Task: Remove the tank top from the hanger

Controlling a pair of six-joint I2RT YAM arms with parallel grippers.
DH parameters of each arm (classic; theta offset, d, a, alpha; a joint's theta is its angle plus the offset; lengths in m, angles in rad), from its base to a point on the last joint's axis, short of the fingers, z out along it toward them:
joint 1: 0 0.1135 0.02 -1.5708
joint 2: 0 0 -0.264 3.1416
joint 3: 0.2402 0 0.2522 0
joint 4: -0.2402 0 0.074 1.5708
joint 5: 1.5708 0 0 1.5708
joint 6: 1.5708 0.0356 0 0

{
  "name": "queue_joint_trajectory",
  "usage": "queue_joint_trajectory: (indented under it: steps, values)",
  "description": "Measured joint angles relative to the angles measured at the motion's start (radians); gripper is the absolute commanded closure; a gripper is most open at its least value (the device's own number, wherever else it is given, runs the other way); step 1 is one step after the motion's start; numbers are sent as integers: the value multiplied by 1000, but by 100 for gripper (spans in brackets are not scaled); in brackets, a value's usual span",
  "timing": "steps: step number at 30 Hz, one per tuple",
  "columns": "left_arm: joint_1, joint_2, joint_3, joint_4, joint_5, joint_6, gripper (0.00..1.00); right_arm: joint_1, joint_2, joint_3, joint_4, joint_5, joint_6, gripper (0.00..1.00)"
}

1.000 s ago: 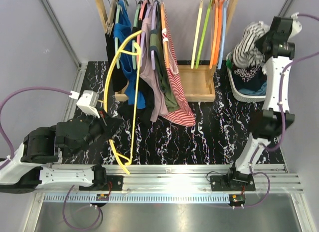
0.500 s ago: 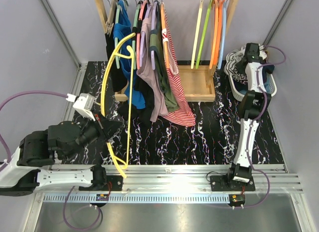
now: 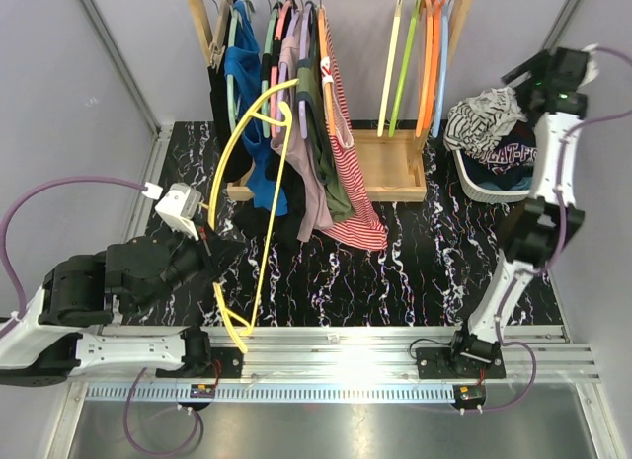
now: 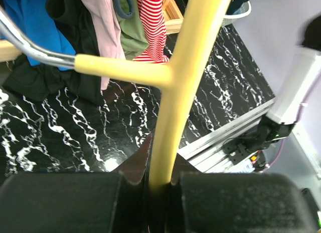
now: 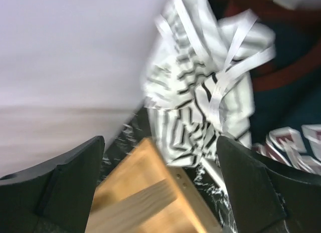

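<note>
Yellow hanger [image 4: 186, 57] pinched in left jaws, right jaws spread wide, empty, near striped tank top [image 3: 479, 121]

The overhead view is evenly, brightly lit; white glare is thrown off the silver aluminium rail [image 3: 346, 352]. The yellow plastic hanger [image 4: 176, 92] is rendered soft, close to the lens. The black-and-white striped tank top [image 5: 200, 107] is smeared by motion blur.

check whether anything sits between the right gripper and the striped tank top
Nothing visible does. The open right gripper looks straight at the striped tank top, which lies crumpled atop the basket, with only clear air between them.
</note>
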Motion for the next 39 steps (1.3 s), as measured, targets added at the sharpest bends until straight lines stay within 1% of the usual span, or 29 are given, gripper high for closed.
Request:
queue_joint_trajectory:
  steps: [3, 7, 10, 12, 15, 17, 19, 22, 25, 28, 30, 33, 34, 36, 37, 39]
  values:
    - [1, 0, 2, 0, 21, 53, 100, -44, -258, -126, 24, -8, -8, 0]
    - [3, 44, 2, -16, 138, 151, 100, -68, -661, -306, 40, -40, -20, 0]
    - [3, 154, 8, -52, 232, 211, 100, -53, -960, -468, 26, -103, -15, 0]
    - [1, 239, 5, -67, 286, 248, 100, -44, -1102, -544, 4, -153, -7, 0]
    - [-3, 302, -36, -71, 350, 304, 100, 40, -1279, -654, 5, -250, 0, 0]
    - [-3, 295, -39, -106, 372, 332, 100, 115, -1329, -710, 0, -377, 0, 0]
    - [-2, 277, -36, -129, 389, 349, 100, 179, -1336, -763, 4, -516, -1, 0]
    - [-2, 270, -23, -179, 431, 363, 100, 288, -1312, -881, 2, -740, -13, 0]
    - [-5, 278, -22, -225, 481, 363, 100, 415, -1271, -990, -47, -891, -72, 0]
    - [-12, 277, -22, -260, 509, 362, 100, 515, -1260, -1059, -78, -1002, -101, 2]
    - [-16, 272, -23, -279, 519, 358, 100, 591, -1271, -1079, -86, -1072, -116, 4]
    - [-22, 263, -23, -294, 522, 351, 100, 676, -1294, -1088, -120, -1139, -150, 8]
    - [-24, 262, -23, -296, 522, 349, 100, 698, -1299, -1090, -141, -1152, -165, 11]
    - [-26, 260, -23, -300, 520, 347, 100, 737, -1304, -1102, -185, -1157, -197, 14]
    - [-26, 259, -23, -301, 519, 346, 100, 751, -1304, -1110, -207, -1159, -209, 20]
    - [-28, 259, -23, -304, 517, 347, 100, 777, -1304, -1133, -242, -1163, -228, 28]
